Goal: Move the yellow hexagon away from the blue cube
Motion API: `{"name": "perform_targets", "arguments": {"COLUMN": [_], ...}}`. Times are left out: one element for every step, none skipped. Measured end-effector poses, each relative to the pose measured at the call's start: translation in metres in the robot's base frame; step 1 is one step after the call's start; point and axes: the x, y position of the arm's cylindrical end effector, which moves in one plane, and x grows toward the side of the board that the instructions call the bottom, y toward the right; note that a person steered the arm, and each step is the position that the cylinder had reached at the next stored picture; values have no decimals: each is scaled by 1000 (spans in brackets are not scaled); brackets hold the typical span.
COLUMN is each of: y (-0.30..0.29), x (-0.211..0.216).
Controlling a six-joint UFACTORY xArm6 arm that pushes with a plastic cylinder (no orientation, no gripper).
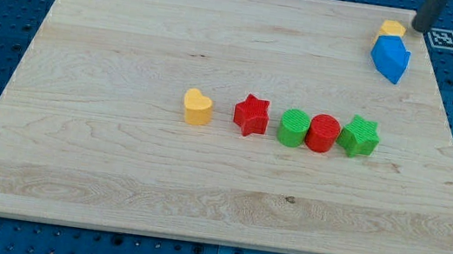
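Observation:
The yellow hexagon (pixel 391 28) sits near the board's top right corner. The blue cube (pixel 391 59) lies just below it, touching it and hiding its lower part. My rod comes in at the view's top right; my tip (pixel 418 29) is just to the right of the yellow hexagon, close to it, with a small gap.
A row of blocks lies across the middle of the wooden board (pixel 117 156): yellow heart (pixel 197 107), red star (pixel 252 115), green cylinder (pixel 294 128), red cylinder (pixel 323 134), green star (pixel 359 136). A marker tag (pixel 442 38) lies at the top right corner.

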Motion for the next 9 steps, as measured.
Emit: {"name": "perform_targets", "arguments": {"y": [-8,-29,-56,-75,-90,-107,-130,-150,-165], "x": [12,34,36,29,20,20,21,36,62]}}
